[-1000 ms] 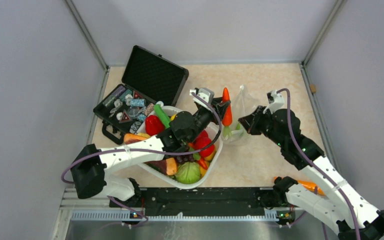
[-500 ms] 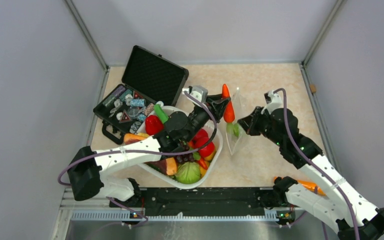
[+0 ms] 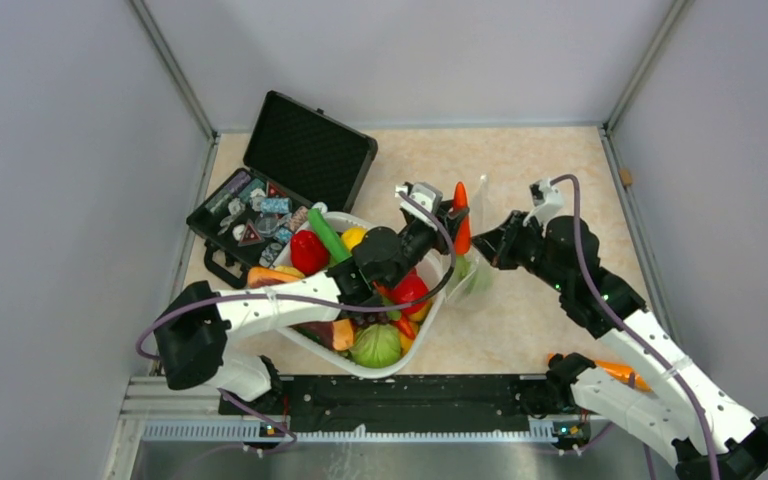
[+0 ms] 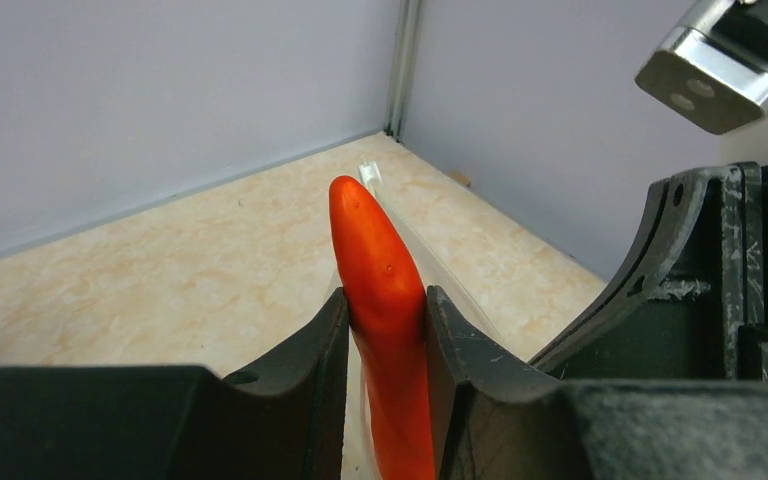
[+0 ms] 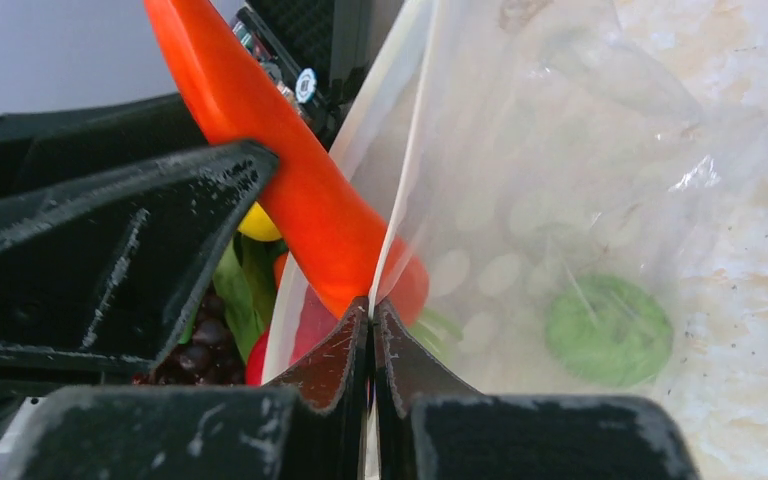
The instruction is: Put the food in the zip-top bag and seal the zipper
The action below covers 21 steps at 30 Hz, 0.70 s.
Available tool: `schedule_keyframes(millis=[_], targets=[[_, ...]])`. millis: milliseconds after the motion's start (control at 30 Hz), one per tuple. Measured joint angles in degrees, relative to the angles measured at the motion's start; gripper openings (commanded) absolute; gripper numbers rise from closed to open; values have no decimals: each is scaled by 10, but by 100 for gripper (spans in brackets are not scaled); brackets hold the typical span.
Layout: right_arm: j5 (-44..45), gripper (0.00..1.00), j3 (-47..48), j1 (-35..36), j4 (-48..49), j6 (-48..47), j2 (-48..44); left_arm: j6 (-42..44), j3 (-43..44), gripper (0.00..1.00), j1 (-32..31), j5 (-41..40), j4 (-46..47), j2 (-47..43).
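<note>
My left gripper (image 3: 457, 222) (image 4: 387, 310) is shut on a long orange-red carrot (image 3: 461, 217) (image 4: 385, 300), held upright at the mouth of the zip-top bag (image 3: 477, 262). In the right wrist view the carrot (image 5: 290, 180) pokes down into the bag (image 5: 560, 200). My right gripper (image 3: 501, 244) (image 5: 372, 305) is shut on the bag's mouth edge with the zipper strip (image 5: 410, 140), holding the bag up. A small green piece (image 5: 608, 330) (image 3: 474, 283) lies inside the bag. More food sits in the white basket (image 3: 426, 312).
The basket holds a red pepper (image 3: 307, 250), a green pod (image 3: 323, 231), a yellow lemon (image 3: 354, 237), tomatoes (image 3: 409, 290), grapes, a cabbage (image 3: 376, 346). An open black hard case (image 3: 290, 170) stands at the back left. An orange carrot (image 3: 618, 371) lies near the right arm's base.
My left gripper has carried the carrot right and slightly down, against the bag's mouth. My right gripper has kept its hold and the bag has shifted slightly.
</note>
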Motion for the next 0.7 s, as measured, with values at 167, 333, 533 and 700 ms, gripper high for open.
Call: schedule_keyframes(millis=[167,333,533,700], targets=[[18,0,0,0,9,28,-4,18,0,17,-12,1,0,2],[37,0,0,0,19,50,-7,29,0,21,-15,22,-16,2],[35,0,0,0,35,60,-7,34,23,29,-18,19,-65,16],[28,0,0,0,38,61,-8,50,55,41,-18,15,-111,27]])
